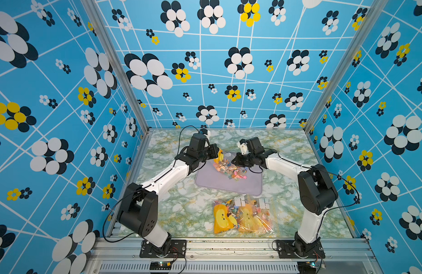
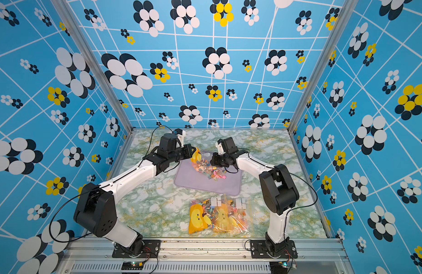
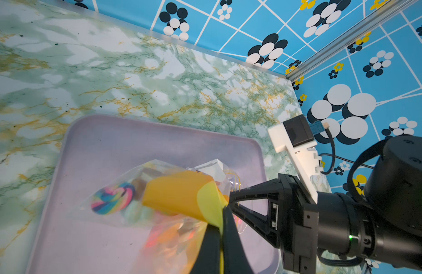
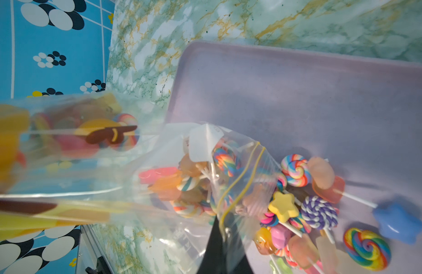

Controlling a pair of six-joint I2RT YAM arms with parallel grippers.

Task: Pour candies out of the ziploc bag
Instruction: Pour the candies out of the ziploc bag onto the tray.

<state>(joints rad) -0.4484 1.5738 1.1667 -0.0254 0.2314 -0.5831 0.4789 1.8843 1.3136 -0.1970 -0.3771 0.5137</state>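
together, left claw and right claw pinch the ziploc bag; candies lie heaped just beneath.

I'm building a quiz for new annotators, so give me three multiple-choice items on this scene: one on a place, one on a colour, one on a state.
1. Where do the spilled candies lie?
A) on the flat lilac plastic tray
B) on the marble tabletop
C) in a bowl

2. What colour is the star-shaped candy beside the purple-and-white swirl lollipop?
A) green
B) yellow
C) black

3. How is the clear ziploc bag held?
A) lying sealed, untouched
B) by one gripper only
C) pinched by both grippers

Key: 1 A, they rest on the tray's floor. 2 B, it is plainly yellow. 3 C, the left gripper and right gripper are both shut on it.
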